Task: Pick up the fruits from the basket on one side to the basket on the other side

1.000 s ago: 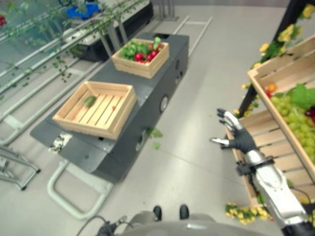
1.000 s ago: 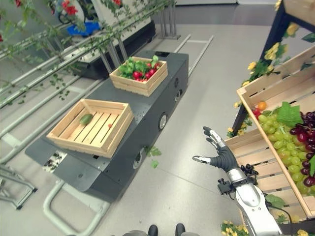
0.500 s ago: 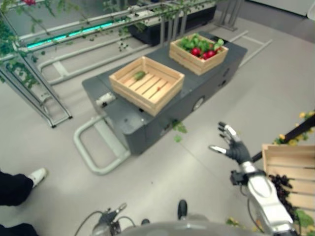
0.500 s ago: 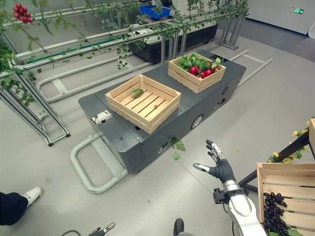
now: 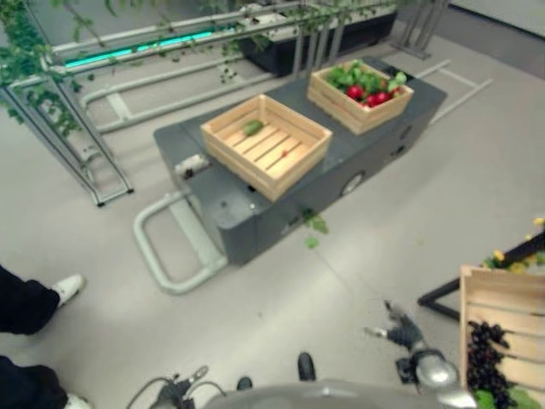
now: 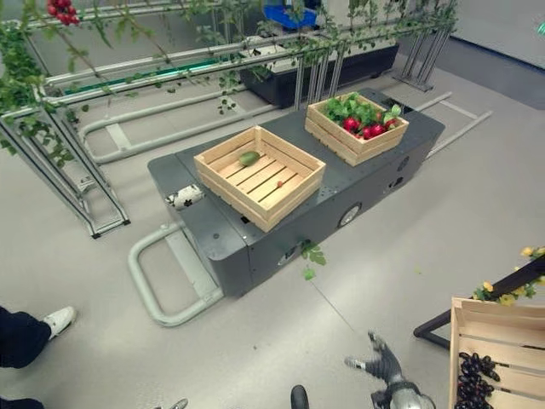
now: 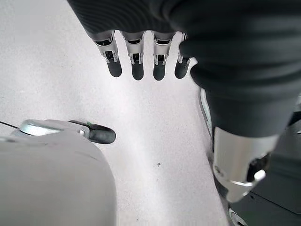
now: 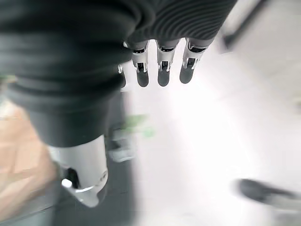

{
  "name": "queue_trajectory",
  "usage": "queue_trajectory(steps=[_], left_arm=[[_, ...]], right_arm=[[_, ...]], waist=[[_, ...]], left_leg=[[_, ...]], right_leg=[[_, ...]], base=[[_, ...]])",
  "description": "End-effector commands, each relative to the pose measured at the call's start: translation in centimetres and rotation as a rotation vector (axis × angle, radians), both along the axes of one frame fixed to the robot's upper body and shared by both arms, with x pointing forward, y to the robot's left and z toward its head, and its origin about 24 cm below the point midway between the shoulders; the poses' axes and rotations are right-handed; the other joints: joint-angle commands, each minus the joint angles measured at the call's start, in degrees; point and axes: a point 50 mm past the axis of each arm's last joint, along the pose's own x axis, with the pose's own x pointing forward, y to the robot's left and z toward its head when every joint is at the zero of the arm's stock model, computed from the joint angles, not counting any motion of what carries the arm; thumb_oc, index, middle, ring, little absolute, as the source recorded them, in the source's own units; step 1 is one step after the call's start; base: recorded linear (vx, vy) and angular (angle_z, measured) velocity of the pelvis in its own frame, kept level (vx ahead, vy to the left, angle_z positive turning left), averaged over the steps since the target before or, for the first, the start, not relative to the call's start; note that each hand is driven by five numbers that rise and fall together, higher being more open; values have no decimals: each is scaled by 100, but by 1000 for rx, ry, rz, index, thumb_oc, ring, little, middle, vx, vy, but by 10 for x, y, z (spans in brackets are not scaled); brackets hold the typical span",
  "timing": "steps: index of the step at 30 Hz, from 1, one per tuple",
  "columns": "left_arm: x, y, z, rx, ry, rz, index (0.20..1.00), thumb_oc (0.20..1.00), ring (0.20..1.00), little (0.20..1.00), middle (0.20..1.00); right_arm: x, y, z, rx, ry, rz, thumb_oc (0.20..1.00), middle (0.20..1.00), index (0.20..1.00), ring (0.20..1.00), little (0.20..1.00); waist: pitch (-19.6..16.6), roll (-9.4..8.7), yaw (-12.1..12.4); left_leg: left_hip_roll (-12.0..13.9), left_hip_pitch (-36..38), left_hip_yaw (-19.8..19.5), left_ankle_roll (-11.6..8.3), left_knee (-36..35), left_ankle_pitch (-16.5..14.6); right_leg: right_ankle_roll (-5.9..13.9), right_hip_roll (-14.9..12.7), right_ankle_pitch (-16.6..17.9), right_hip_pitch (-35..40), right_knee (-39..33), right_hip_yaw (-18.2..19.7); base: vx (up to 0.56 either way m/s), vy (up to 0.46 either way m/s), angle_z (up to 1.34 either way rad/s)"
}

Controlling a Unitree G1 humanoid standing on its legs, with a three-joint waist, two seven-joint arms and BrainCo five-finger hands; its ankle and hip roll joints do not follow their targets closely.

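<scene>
Two wooden crates stand on a dark grey cart [image 6: 341, 173] ahead of me. The nearer crate [image 6: 223, 181] holds one green fruit [image 6: 249, 158] at its far side and a small red bit [image 6: 279, 183]. The farther crate [image 6: 334, 141] is full of red fruits [image 6: 351, 124] and green leaves. My right hand [image 6: 385, 368] hangs low over the floor, well short of the cart, open with spread fingers and empty; its fingers [image 8: 162, 70] hang straight in the right wrist view. My left hand [image 7: 141, 61] is open above bare floor, fingers straight, holding nothing.
The cart's pale tube handle [image 6: 162, 285] juts toward me on the left. A person's white shoe [image 6: 54, 321] shows at lower left. A crate with dark grapes [image 6: 475, 368] sits at lower right. Metal rails with vines [image 6: 128, 128] run behind. Green leaves [image 6: 312, 254] lie on the floor at the cart's side.
The camera has swung from the grape shelf toward the cart, then shifted slightly. My right hand has dropped toward the bottom of the picture, still open and empty.
</scene>
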Motion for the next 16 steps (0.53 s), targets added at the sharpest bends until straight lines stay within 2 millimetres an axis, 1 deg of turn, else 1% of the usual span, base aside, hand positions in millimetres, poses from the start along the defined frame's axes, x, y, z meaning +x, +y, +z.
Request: queue_trajectory(steps=[1,2,3,5,9,14,16], left_arm=[[10,-7,0,-30,-38,6,1000,1000,1000,1000,1000],[8,-10,-1,-49,-28,3,1000,1000,1000,1000,1000],[8,-11,-2,-57,-23,-4,1000,1000,1000,1000,1000],[5,-13,-3,-73,-6,-3,1000,1000,1000,1000,1000],[-1,-18,-6,-97,36,-26,1000,1000,1000,1000,1000],[-10,-23,-9,-119,84,-42,1000,1000,1000,1000,1000],[-13,-26,-10,-125,105,-64,1000,1000,1000,1000,1000]], right_arm=[[5,-4,1,-30,-7,-1,1000,1000,1000,1000,1000],[-21,-6,-15,-31,136,-41,1000,1000,1000,1000,1000],[-29,-7,-20,-36,191,-47,1000,1000,1000,1000,1000],[-53,-9,-29,-19,304,-124,1000,1000,1000,1000,1000],[-87,-10,-37,-17,471,-209,1000,1000,1000,1000,1000],[-97,-8,-39,-4,515,-220,1000,1000,1000,1000,1000],[-96,-6,-39,-9,524,-194,1000,1000,1000,1000,1000]], waist=[[-193,58,67],[-220,66,76],[-220,78,77],[-237,98,76],[-268,130,71],[-296,148,29],[-318,155,26]], left_leg=[[-150,-400,-169,-44,-40,-47],[-144,-331,-207,-70,-34,-68],[-136,-297,-217,-81,-34,-72],[-107,-257,-238,-107,-35,-77],[-61,-182,-260,-140,-30,-88],[-31,-87,-298,-174,-55,-91],[-18,-49,-291,-177,-68,-102]], right_leg=[[236,279,-807,81,331,29],[219,268,-805,174,260,-8],[208,264,-801,228,214,-38],[185,278,-781,281,133,-65],[138,296,-825,399,83,-147],[107,308,-862,502,53,-215],[102,309,-877,541,43,-236]], base=[[38,-72,0],[46,-67,1],[52,-90,4],[23,-71,11],[34,-53,9],[32,-29,8],[37,-23,4]])
